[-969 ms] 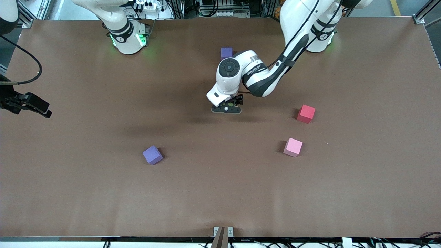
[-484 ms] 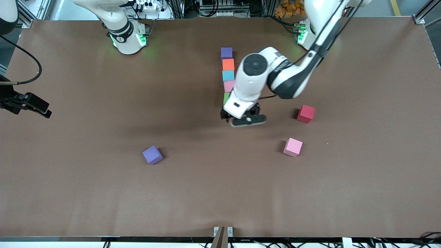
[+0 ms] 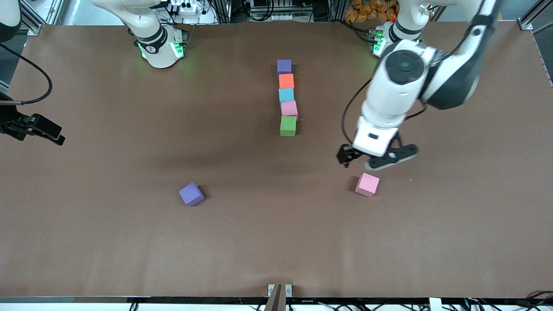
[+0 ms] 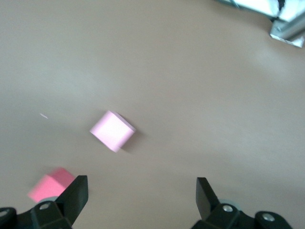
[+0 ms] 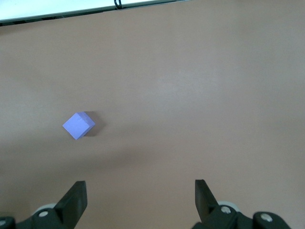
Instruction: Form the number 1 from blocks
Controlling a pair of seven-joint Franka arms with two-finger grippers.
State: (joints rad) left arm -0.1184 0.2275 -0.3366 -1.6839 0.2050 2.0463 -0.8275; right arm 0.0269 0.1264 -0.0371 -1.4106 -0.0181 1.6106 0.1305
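The small red foam cube (image 4: 50, 185) is hidden under the left arm in the front view; the left wrist view blurs it at seven o'clock.

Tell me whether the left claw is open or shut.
Open. The left claw shows its two fingers spread wide with nothing between them, above the red block.

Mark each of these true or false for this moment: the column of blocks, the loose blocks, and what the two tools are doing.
1. Five blocks form the column. True.
2. The green block is the column's end nearest the front camera. True.
3. The left tool grips the loose pink block. False: it is open and empty, above the table.
4. The loose purple block touches the column. False: it lies apart, toward the right arm's end.
5. The right tool is shut. False: open, empty.
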